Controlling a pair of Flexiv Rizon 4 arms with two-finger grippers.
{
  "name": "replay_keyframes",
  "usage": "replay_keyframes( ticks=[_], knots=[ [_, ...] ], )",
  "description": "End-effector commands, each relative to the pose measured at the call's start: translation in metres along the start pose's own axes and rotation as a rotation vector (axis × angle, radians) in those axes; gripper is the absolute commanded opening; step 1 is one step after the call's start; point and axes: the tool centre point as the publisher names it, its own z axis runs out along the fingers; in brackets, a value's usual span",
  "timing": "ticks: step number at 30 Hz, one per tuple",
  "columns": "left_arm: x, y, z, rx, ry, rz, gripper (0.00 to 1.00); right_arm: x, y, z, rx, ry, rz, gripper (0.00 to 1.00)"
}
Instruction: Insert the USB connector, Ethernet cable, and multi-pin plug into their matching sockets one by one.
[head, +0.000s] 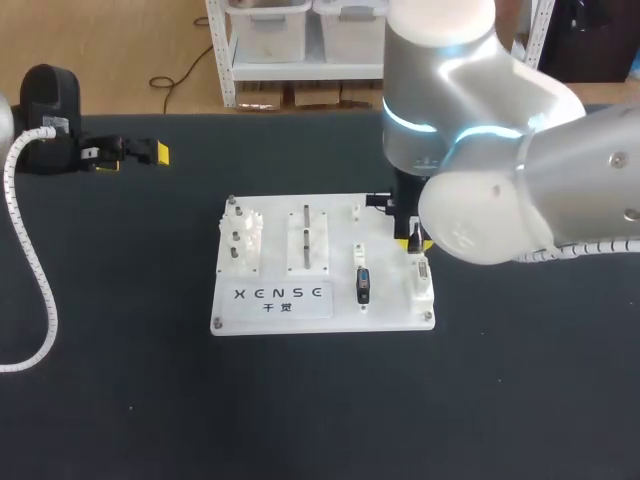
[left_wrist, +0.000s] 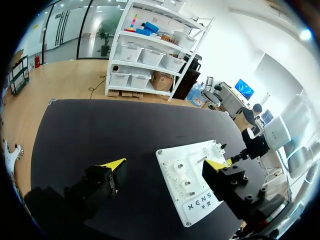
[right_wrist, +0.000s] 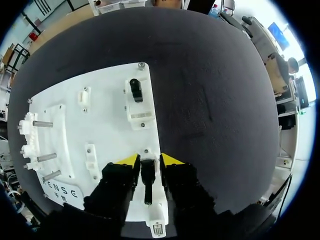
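A white connector board lies mid-table. My right gripper hangs over the board's right edge, its yellow tips either side of a black plug that sits in a white socket block. The tips stand slightly apart from the plug, so the gripper is open. In the head view the right arm hides most of that gripper. A second black plug sits in the neighbouring socket block. My left gripper rests far left of the board, open and empty.
On the board's left part stand a block with metal pegs and a slotted block. A white coiled cable runs down the table's left side. Bare black tabletop surrounds the board.
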Motion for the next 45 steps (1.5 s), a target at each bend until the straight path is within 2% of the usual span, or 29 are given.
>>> replay_keyframes(
  ticks=[1, 6, 11, 20, 30, 38, 40, 42, 45],
  knots=[
    [0.000, 0.000, 0.000, 0.000, 0.000, 0.000, 1.00, 0.002, 0.005, -0.014, -0.010, -0.020, 0.007, 1.00],
    [0.000, 0.000, 0.000, 0.000, 0.000, 0.000, 1.00, 0.011, 0.020, -0.036, -0.026, -0.057, -0.025, 1.00],
    [0.000, 0.000, 0.000, 0.000, 0.000, 0.000, 1.00, 0.027, 0.036, -0.046, -0.041, -0.051, -0.061, 1.00],
    [0.000, 0.000, 0.000, 0.000, 0.000, 0.000, 1.00, 0.055, 0.056, -0.043, -0.049, -0.005, -0.143, 1.00],
    [0.000, 0.000, 0.000, 0.000, 0.000, 0.000, 1.00, 0.063, 0.068, -0.036, -0.046, 0.016, -0.156, 1.00],
    [0.000, 0.000, 0.000, 0.000, 0.000, 0.000, 1.00, 0.068, 0.069, -0.027, -0.059, 0.054, -0.152, 1.00],
    [0.000, 0.000, 0.000, 0.000, 0.000, 0.000, 1.00, 0.069, 0.069, -0.025, -0.062, 0.064, -0.150, 0.92],
    [0.000, 0.000, 0.000, 0.000, 0.000, 0.000, 1.00, 0.072, 0.069, -0.022, -0.061, 0.072, -0.157, 0.78],
    [0.000, 0.000, 0.000, 0.000, 0.000, 0.000, 1.00, 0.074, 0.069, -0.018, -0.061, 0.082, -0.158, 0.70]
  ],
)
